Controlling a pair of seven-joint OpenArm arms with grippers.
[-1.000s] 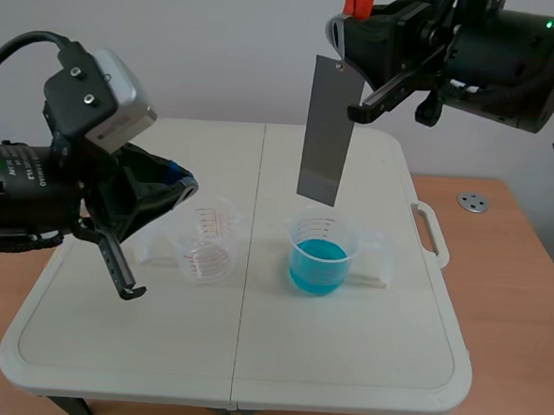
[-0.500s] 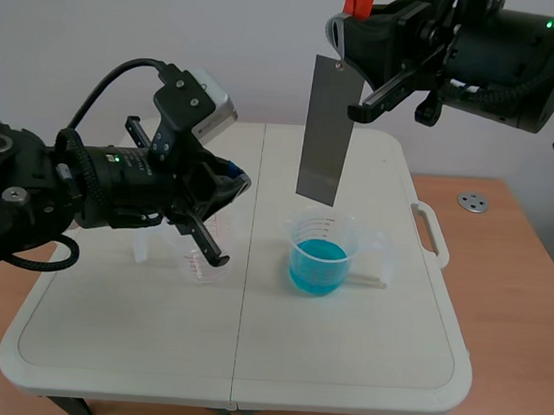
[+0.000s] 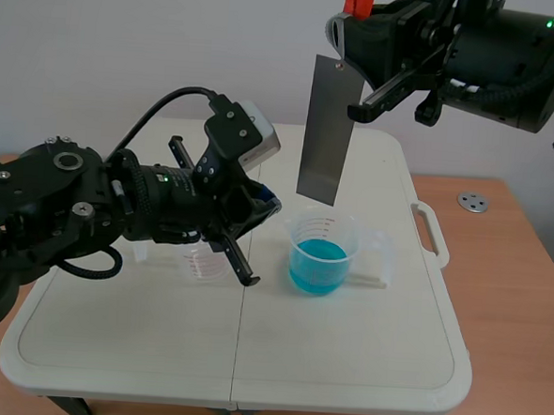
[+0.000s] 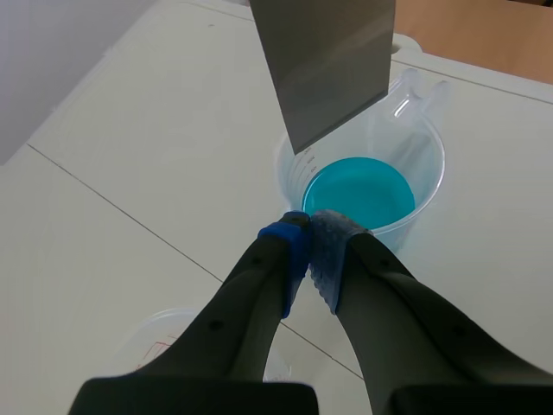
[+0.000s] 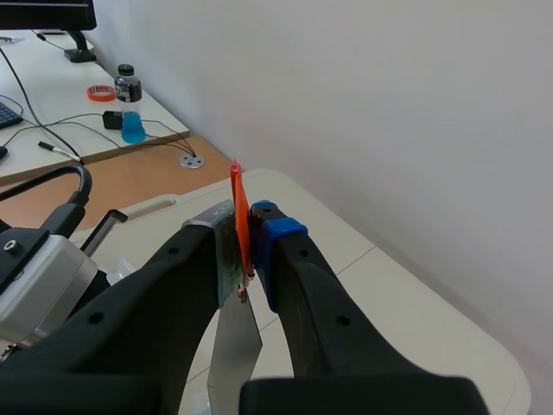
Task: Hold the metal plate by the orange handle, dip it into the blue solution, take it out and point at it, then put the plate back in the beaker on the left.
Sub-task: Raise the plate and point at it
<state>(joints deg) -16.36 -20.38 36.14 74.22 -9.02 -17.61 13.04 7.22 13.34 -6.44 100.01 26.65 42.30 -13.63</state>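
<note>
Over white table, right hand pinches orange handle; left hand pressed together.

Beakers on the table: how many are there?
2. The beaker of blue liquid stands below the hanging metal plate; the empty beaker stands to its left, partly hidden behind the left arm.

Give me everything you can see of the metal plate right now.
The metal plate is a long, flat, dull grey rectangle, smooth and unbent. It hangs upright, slightly tilted, from its orange handle, which the right gripper pinches between its fingers. Its lower edge is above the beaker of blue solution, clear of the liquid. The left gripper, fingers shut, points toward its lower end without touching it.
</note>
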